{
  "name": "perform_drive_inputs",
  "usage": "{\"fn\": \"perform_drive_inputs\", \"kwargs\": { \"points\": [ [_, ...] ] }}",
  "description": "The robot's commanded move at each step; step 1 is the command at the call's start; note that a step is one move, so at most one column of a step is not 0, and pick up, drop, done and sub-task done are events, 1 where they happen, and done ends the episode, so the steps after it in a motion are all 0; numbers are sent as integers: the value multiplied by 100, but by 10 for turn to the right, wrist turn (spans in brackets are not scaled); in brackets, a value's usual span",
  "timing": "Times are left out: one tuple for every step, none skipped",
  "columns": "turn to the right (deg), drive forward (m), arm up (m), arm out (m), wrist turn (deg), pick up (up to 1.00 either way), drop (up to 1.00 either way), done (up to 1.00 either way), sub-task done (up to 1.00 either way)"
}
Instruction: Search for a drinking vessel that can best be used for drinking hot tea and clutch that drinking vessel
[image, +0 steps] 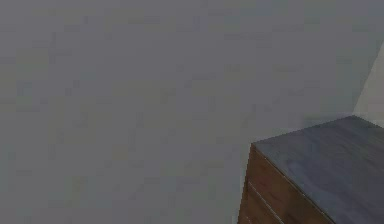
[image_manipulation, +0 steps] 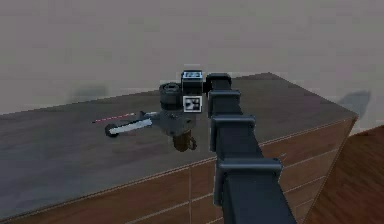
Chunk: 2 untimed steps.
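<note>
In the arm side view my arm reaches out over a dark wooden dresser top. The gripper points toward the view's left, low above the wood. Beside its fingers lies a thin reddish stick-like thing. Under the gripper's dark body sits a small brownish blob; its shape is too unclear to name. I cannot tell whether the gripper holds anything.
The dresser's drawer fronts face the arm side view's lower right. In the forward view a corner of the same dresser shows at the lower right, against a plain grey wall. Wooden floor lies at the arm side view's right.
</note>
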Motion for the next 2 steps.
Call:
{"fn": "perform_drive_inputs", "kwargs": {
  "points": [
    [0, 0, 0, 0, 450, 0, 0, 0, 0],
    [0, 0, 0, 0, 120, 0, 0, 0, 0]
  ]
}}
